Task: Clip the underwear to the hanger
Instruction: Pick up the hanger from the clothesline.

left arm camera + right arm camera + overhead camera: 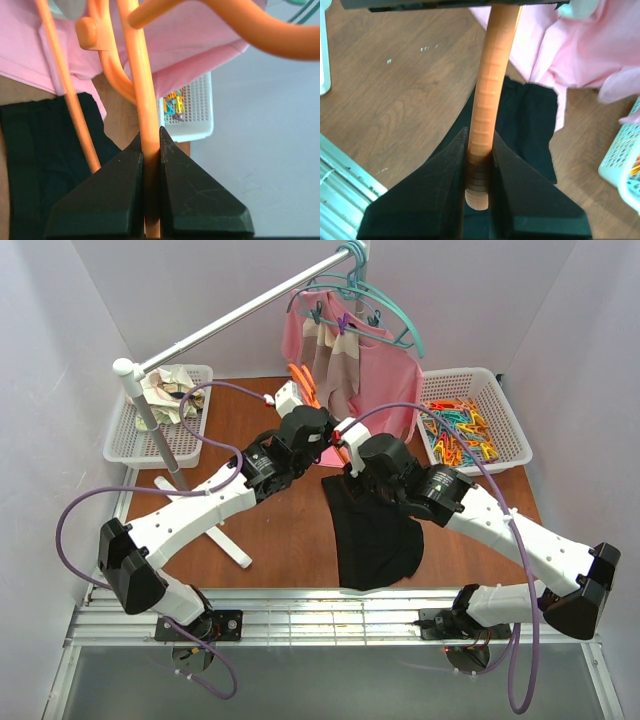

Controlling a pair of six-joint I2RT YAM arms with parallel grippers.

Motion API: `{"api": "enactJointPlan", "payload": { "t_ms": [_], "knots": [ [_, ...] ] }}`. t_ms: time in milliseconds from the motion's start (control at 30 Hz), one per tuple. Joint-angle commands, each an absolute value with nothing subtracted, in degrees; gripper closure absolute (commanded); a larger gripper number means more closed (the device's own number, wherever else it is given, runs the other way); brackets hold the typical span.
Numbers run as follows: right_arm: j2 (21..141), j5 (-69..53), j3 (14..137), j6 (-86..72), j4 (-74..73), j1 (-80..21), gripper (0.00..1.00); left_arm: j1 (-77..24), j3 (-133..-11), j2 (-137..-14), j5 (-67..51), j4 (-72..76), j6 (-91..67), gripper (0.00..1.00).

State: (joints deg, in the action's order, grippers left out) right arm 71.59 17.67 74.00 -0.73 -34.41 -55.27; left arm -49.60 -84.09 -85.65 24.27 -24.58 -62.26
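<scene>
The orange hanger (303,383) is held above the table between both arms. My left gripper (325,432) is shut on one of its thin bars (145,90), fingertips (150,139) pinching it. My right gripper (350,452) is shut on the end of a ribbed orange bar (487,85), which runs up out of the fingers (479,139). The black underwear (375,530) lies flat on the table below the right arm, not touching the hanger. It also shows in the left wrist view (45,155) and in the right wrist view (530,115).
A pink shirt (372,370) and a beige-striped cloth hang on teal hangers (375,305) from the rail (240,312) just behind the grippers. A white basket of coloured clips (470,425) stands at the right; a basket (128,440) with crumpled cloth at the left.
</scene>
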Motion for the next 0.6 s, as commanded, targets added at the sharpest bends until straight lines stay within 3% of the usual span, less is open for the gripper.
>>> {"api": "enactJointPlan", "payload": {
  "t_ms": [0, 67, 100, 200, 567],
  "knots": [
    [67.42, 21.09, 73.13, 0.44, -35.42, -54.84, 0.8, -49.13, -75.52, -81.05, 20.58, -24.02, -56.26, 1.0],
    [66.1, 22.14, 72.08, -1.04, -37.08, -54.76, 0.65, -48.87, -67.91, -78.85, 17.6, -15.7, -55.2, 1.0],
    [65.4, 22.24, 71.64, -1.4, -37.52, -54.76, 0.51, -48.69, -65.42, -76.75, 16.01, -12.69, -54.67, 1.0],
    [62.32, 23.38, 69.35, -3.07, -39.28, -54.76, 0.39, -48.25, -57.06, -72.88, 12.49, -4.85, -53.97, 1.0],
    [58.36, 9.51, 61.97, -11.77, -32.88, -51.16, 0.39, -47.99, -35.17, -60.82, 1.06, 25.72, -55.89, 1.0]
  ]
}}
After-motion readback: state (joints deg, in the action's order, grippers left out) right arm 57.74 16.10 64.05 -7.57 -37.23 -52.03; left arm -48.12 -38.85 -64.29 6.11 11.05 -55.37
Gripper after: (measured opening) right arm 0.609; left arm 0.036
